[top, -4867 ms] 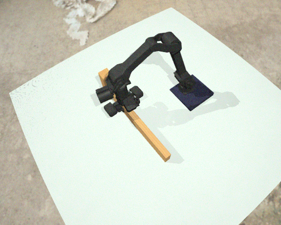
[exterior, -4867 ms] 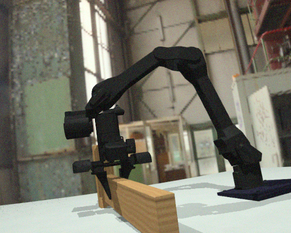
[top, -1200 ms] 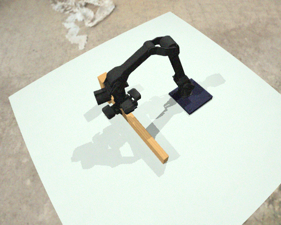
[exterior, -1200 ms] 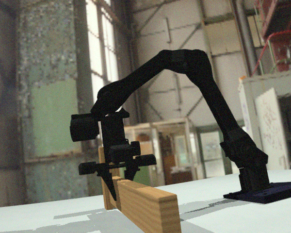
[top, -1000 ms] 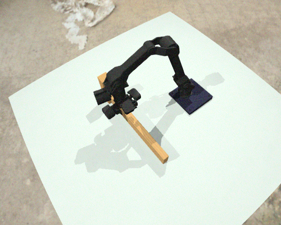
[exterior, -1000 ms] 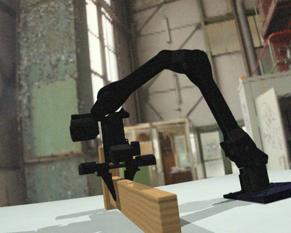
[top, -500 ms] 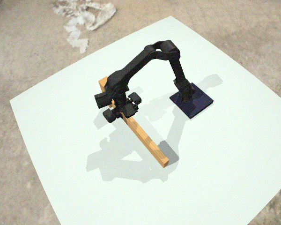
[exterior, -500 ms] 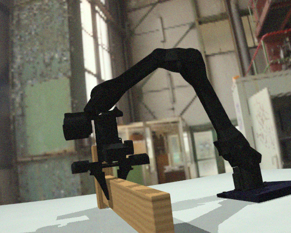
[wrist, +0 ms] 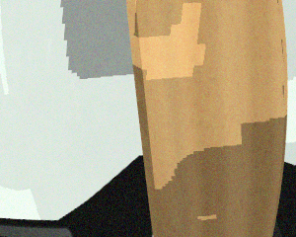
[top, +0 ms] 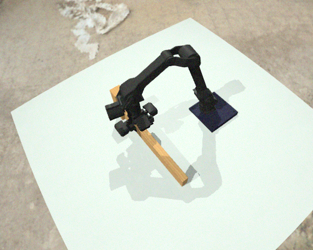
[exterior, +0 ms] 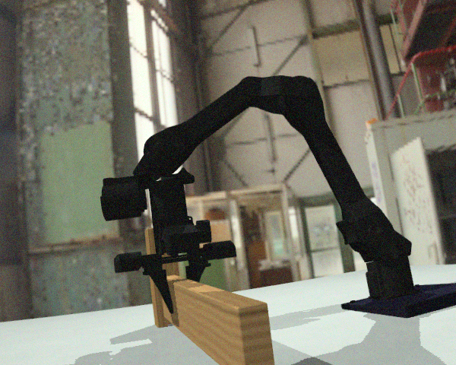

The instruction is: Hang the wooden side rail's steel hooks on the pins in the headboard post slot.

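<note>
The wooden side rail (top: pixel 161 153) (exterior: pixel 216 314) (wrist: pixel 212 89) stands on its narrow edge and runs from the post toward the front. My gripper (top: pixel 136 126) (exterior: pixel 182 295) (wrist: pixel 186 161) is shut on it near the post end, one finger on each side. The upright headboard post (top: pixel 115 90) (exterior: pixel 150 239) is just behind the gripper, partly covered by it. The rail's near end is at or very close to the post's face. The hooks, slot and pins are hidden, so I cannot tell whether the hooks sit on the pins. Whether the rail's far end touches the table is unclear.
The arm's dark blue base plate (top: pixel 224 118) (exterior: pixel 409 306) is on the white table (top: pixel 57 129) (exterior: pixel 23 334), to the right of the rail. The arm arches from it over to the post. Shadows of the arm and rail fall across the table.
</note>
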